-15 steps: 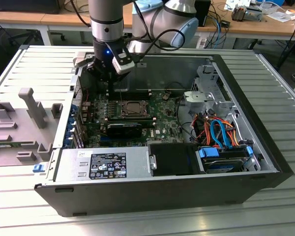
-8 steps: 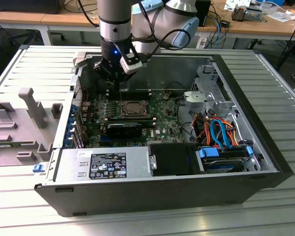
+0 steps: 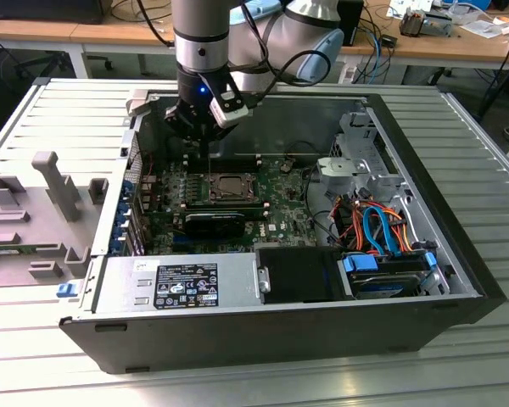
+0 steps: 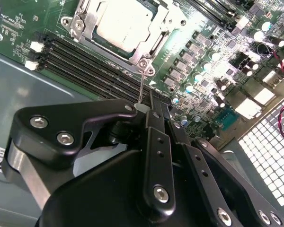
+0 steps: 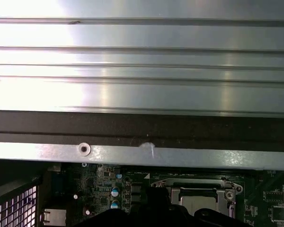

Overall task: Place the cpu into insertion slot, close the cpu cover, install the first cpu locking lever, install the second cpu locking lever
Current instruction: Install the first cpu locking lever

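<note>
The cpu [image 4: 120, 23] lies flat in the insertion slot [image 5: 199, 189] on the green motherboard [image 3: 280, 216]. Its silver top shows through the window of the cpu cover [image 4: 154, 45], which lies down over it. A thin wire locking lever [image 4: 141, 85] rises from the socket's corner up to my gripper [image 4: 153, 105]. The black fingers are pressed together on the lever's end. In the exterior view the gripper [image 3: 205, 136] hangs just above the far-left corner of the socket [image 3: 229, 186], inside the open computer case.
Long black memory slots [image 4: 85, 59] run beside the socket. The case's far wall [image 5: 142, 127] stands close behind the gripper. A power supply [image 3: 182, 284], a drive [image 3: 390, 275] and blue and orange cables [image 3: 377, 229] fill the near side. Grey fixtures [image 3: 55, 182] sit at the exterior view's left.
</note>
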Tool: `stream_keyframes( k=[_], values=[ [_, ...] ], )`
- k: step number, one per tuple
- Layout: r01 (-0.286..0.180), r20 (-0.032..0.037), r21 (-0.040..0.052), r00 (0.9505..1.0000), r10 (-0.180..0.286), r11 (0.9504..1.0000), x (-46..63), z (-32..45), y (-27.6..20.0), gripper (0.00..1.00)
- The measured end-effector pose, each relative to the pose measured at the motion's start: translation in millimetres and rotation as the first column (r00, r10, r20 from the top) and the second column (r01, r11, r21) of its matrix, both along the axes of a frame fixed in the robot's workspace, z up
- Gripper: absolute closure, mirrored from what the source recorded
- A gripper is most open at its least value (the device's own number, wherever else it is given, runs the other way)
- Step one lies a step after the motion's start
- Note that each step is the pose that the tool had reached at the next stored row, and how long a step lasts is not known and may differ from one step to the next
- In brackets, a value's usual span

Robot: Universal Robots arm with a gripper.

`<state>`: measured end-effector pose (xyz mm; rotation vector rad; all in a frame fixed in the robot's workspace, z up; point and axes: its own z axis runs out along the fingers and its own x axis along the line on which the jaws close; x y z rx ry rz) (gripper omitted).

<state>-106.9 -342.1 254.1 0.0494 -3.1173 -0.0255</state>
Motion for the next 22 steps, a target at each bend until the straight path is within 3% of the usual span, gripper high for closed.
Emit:
stream_keyframes(
  k=[12,16,22],
  values=[
    [0.000,0.0000,0.0001,1.0000,0.000,1.0000,10.9,-0.7,0.1,0.89],
    [-0.049,-0.0001,0.0000,0.9988,0.049,0.9988,12.1,-3.9,0.1,0.89],
    [-0.049,-0.0002,0.0000,0.9988,0.049,0.9988,14.5,-13.4,0.2,0.89]
  ],
)
